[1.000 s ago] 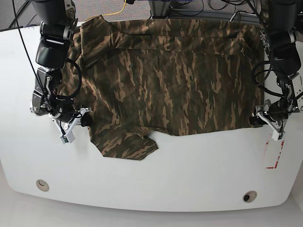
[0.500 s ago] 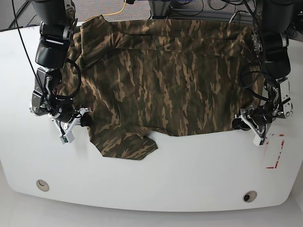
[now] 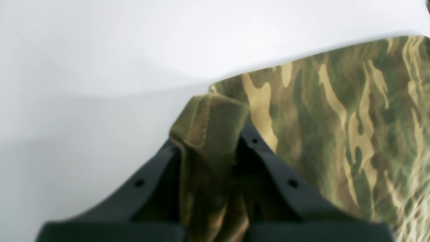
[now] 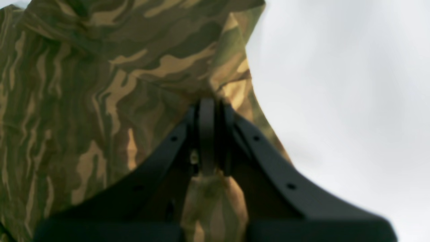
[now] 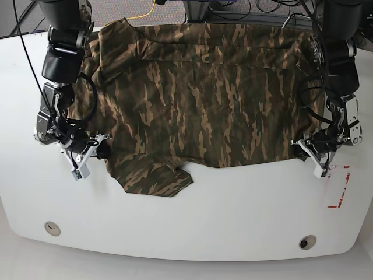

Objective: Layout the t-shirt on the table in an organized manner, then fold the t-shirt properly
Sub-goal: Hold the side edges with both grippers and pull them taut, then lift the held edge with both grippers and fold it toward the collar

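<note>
With both sets of fingers, left (image 3: 210, 148) and right (image 4: 208, 134), clenched on the camouflage t-shirt's (image 5: 215, 99) edges over the desk (image 5: 192, 227), uneven pulling could slip a hem free and bunch it.

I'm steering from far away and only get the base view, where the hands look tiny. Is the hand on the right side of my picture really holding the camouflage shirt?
Observer: Yes. In the left wrist view, the left gripper has its black fingers closed on a thick folded hem of the soft camouflage-print t-shirt.
Operator: And the other hand?
Observer: The right wrist view shows the right gripper shut too, with cloth bunched at its tips and more of it between its fingers.
Operator: Is the hem lifted up?
Observer: I cannot tell the height. The left wrist view shows the hem poking out past the fingertips, with the bare glossy white table beyond it.
</note>
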You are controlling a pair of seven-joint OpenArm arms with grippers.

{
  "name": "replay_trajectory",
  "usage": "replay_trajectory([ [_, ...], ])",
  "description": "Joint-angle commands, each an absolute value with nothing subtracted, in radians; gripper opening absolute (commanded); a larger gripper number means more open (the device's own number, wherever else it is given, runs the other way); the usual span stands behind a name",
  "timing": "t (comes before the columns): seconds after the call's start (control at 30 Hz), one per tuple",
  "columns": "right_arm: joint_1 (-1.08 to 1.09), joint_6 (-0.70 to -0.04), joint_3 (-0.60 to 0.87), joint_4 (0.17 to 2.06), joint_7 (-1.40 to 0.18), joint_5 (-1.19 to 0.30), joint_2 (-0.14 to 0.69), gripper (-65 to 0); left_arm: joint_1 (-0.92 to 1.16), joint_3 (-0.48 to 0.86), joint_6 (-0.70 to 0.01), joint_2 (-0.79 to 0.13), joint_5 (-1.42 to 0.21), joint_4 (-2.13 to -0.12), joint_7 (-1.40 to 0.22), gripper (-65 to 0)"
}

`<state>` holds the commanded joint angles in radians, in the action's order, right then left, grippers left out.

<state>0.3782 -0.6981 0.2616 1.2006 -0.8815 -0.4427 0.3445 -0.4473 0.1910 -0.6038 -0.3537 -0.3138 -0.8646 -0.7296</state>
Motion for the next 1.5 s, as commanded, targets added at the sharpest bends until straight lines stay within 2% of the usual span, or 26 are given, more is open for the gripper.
replay_trajectory([
  [0.23,0.384,-0.698,0.375,1.317,-0.99,-0.438,0.348,-65.0,-0.427,0.188,-0.607,-0.334,-0.315,-1.086,-0.851,-65.0],
  [0.53,0.367,-0.698,0.417,1.452,-1.098,-0.441,0.364,-65.0,-0.432,0.188,-0.697,-0.331,-0.315,-1.242,-0.977,-65.0],
  [1.0,0.171,-0.698,0.418,1.673,-1.119,-0.443,0.36,-65.0,-0.344,0.189,-0.698,-0.334,-0.311,-1.454,-1.139,-65.0],
  [1.3,0.065,-0.698,0.515,1.747,-1.122,-0.444,0.328,-65.0,-0.203,0.191,-0.698,-0.358,-0.314,-1.598,-1.176,-65.0],
  [1.5,0.021,-0.698,0.558,1.81,-1.184,-0.444,0.323,-65.0,-0.108,0.191,-0.698,-0.364,-0.314,-1.664,-1.178,-65.0],
])
